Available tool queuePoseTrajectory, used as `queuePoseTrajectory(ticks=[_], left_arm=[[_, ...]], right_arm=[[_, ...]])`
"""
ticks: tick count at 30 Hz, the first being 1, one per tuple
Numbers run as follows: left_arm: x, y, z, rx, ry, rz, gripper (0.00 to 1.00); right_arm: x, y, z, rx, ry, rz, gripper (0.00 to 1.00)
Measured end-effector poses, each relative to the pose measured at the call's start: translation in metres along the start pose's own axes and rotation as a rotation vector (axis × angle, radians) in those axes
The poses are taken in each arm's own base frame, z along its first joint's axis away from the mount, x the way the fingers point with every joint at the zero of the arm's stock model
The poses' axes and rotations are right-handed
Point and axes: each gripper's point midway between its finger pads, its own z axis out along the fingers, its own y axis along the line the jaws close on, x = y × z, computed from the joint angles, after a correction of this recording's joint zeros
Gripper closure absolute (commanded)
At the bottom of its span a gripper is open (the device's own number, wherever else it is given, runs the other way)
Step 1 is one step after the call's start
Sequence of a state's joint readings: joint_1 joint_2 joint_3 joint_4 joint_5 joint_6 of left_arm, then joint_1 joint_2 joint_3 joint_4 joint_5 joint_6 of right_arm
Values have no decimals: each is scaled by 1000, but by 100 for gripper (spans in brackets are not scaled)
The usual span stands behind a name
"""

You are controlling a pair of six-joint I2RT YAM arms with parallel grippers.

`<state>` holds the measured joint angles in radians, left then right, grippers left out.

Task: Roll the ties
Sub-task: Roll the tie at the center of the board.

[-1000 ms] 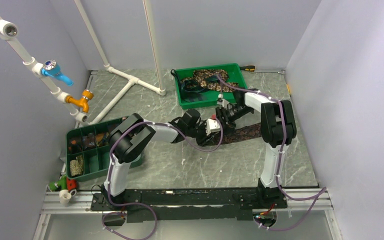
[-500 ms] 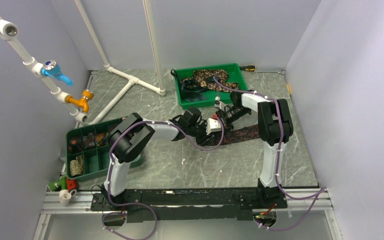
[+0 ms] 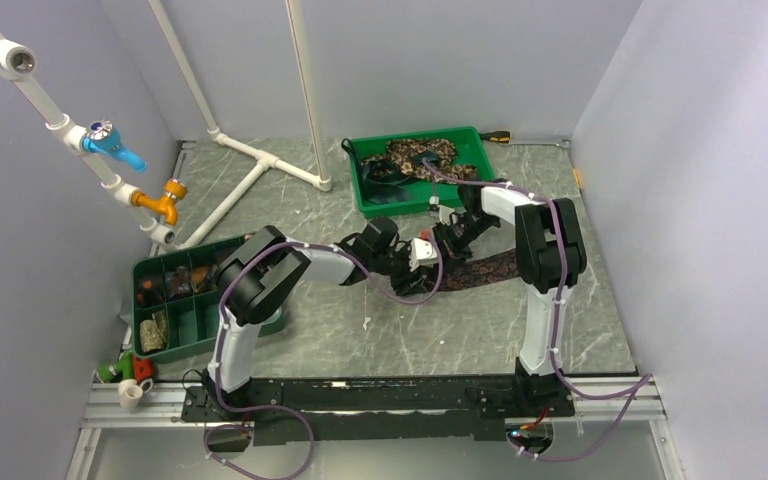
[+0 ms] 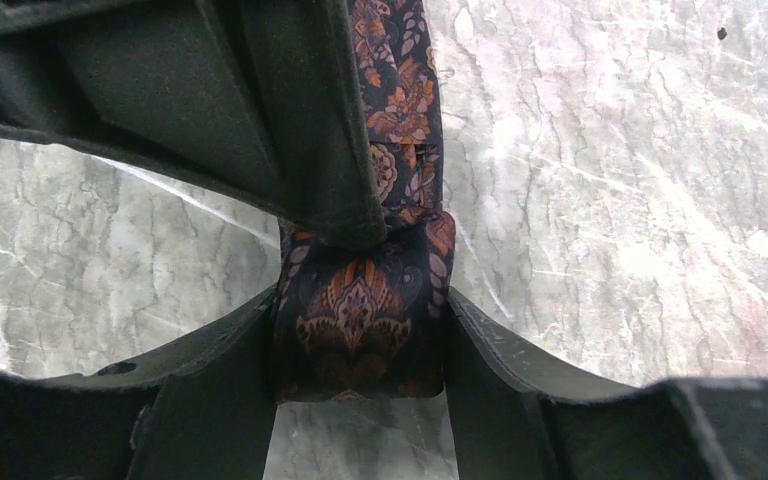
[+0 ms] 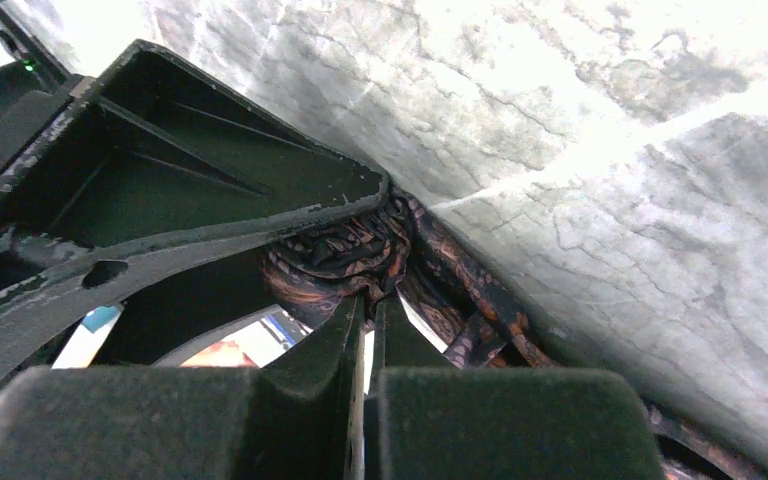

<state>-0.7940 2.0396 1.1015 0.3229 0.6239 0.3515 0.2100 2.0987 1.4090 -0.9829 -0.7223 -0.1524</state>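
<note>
Nearest you, off to the left, sits the compartment tray (image 3: 182,318), which has no part in this step. At mid-table both grippers meet over the dark patterned tie (image 4: 360,350). Your left gripper (image 4: 362,300) is easing open around the rolled part, a finger on each side of the snug bundle. Your right gripper (image 5: 365,315) comes in from one side, fingers drawn almost flat together, tips on the outside of the roll where it meets the flat length; whether cloth is nipped between them I cannot tell. The unrolled length (image 3: 495,267) lies flat on the table (image 3: 440,330) toward the right arm. I judge the rolling about midway. Next you must turn the core while the left hold eases just enough to feed cloth, edges kept aligned. Farthest back, the green tray (image 3: 400,207) holds mottled ties (image 3: 410,155), not yet rolled
</note>
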Motion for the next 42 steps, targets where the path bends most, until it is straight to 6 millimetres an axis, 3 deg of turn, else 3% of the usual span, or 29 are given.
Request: queuePoseTrajectory(ticks=[6, 9, 13, 15, 16, 20, 23, 32, 36, 40, 42], left_arm=[[-6, 2, 9, 11, -48, 1, 39], [-11, 2, 17, 21, -80, 6, 52], [-13, 0, 23, 37, -83, 1, 78], [-11, 0, 23, 34, -68, 0, 82], [-11, 1, 22, 29, -60, 6, 83], [-5, -1, 15, -14, -27, 44, 82], [3, -4, 4, -37, 14, 47, 81], [4, -2, 2, -47, 66, 15, 76], [4, -2, 1, -44, 80, 3, 75], [5, -2, 1, -43, 92, -7, 74], [5, -2, 1, -39, 98, -11, 73]], right_arm=[[1, -6, -1, 56, 8, -11, 100], [2, -9, -2, 83, 10, -16, 100], [2, -13, -3, 113, 11, -21, 100], [1, -13, -3, 118, 12, -25, 100], [2, -12, -3, 118, 13, -27, 98], [2, -9, -5, 106, 14, -28, 68], [0, -6, -9, 90, -1, -41, 56], [-8, 33, -17, -127, -67, -15, 47], [-7, 36, -11, -140, -48, -12, 53], [3, 29, 3, -121, 1, -3, 74], [4, 28, 6, -127, 12, 13, 94]])
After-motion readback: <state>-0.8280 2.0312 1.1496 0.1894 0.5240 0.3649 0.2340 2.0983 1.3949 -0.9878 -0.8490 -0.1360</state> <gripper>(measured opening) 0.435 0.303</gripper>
